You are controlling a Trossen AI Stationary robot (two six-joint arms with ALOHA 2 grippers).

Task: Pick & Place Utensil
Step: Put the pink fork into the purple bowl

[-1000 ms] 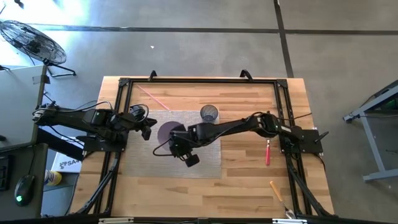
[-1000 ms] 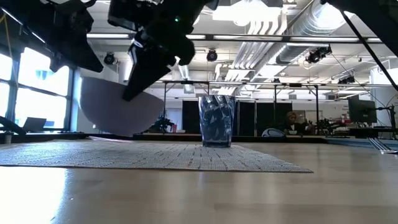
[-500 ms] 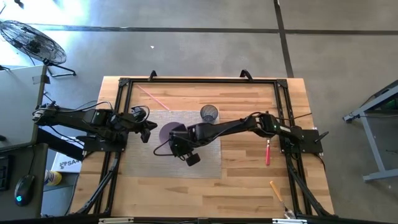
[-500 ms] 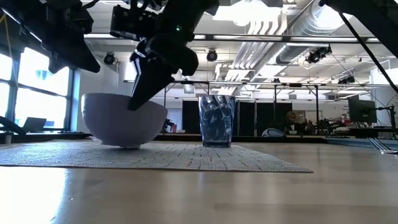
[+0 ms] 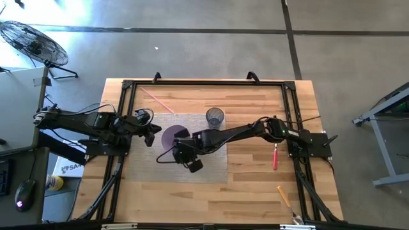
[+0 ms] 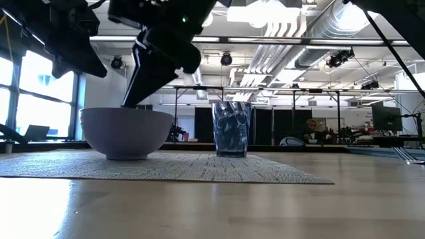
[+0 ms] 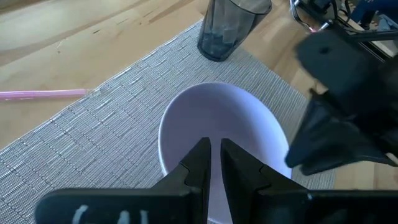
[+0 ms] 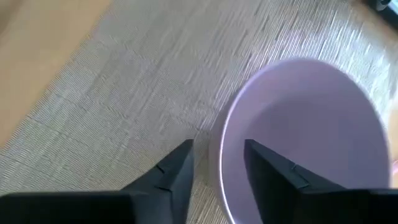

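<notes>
The bowl (image 5: pixel 172 136) sits upright on the woven mat (image 5: pixel 211 167) near the centre of the worktop (image 5: pixel 255 191), with the glass (image 5: pixel 215 116) to its right, a little toward the far edge. The right gripper (image 5: pixel 181 151) hangs at the bowl's near rim, its fingers (image 8: pixel 177 171) spread and straddling the rim wall without visibly clamping it. The left gripper (image 5: pixel 152 133) waits at the bowl's left side, its fingers nearly pressed together and holding nothing. Three utensils lie on the worktop: a pink utensil (image 5: pixel 155 99) near the far left corner, lying diagonally; a red utensil (image 5: pixel 275 156) close to the right edge, its long axis running far-to-near; and an orange utensil (image 5: pixel 284 195) near the near right corner. The red utensil lies well apart from the right gripper, back toward that arm's base. The pink utensil is near the left gripper, so the left arm is judged better placed for it
</notes>
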